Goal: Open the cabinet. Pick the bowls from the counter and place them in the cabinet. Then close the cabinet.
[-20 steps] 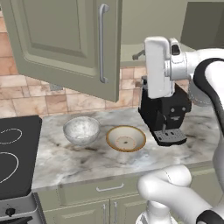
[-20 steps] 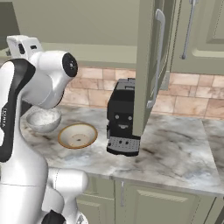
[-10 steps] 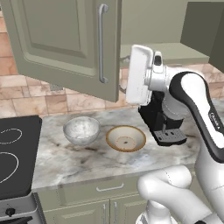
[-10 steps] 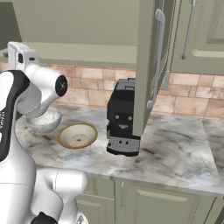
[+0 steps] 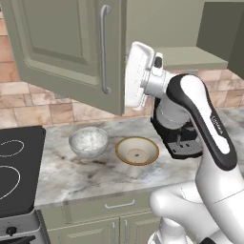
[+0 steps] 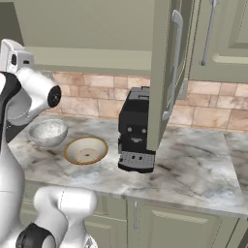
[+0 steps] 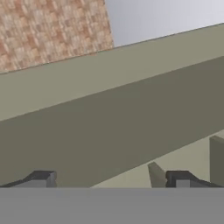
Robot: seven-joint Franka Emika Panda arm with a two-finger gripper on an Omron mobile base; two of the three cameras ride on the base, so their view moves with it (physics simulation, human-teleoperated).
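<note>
- The gripper (image 7: 109, 180) stands wide open with nothing between its two dark finger tips (image 7: 43, 178), facing the olive-green inner side of the open left door.
- In the left base view the white hand sits raised just beside the edge of the open left door, in front of the pale shelf (image 5: 190, 57).
- Both cabinet doors stand open, their silver bar handles (image 5: 103, 50) vertical.
- On the counter (image 5: 86, 171) the speckled grey-white bowl (image 5: 88, 142) and the shallow tan bowl (image 5: 137, 150) rest close together, apart from the hand.
- A black coffee machine (image 6: 136, 130) stands to the right of the tan bowl.
- The black stovetop (image 5: 14, 176) lies at the counter's left.
</note>
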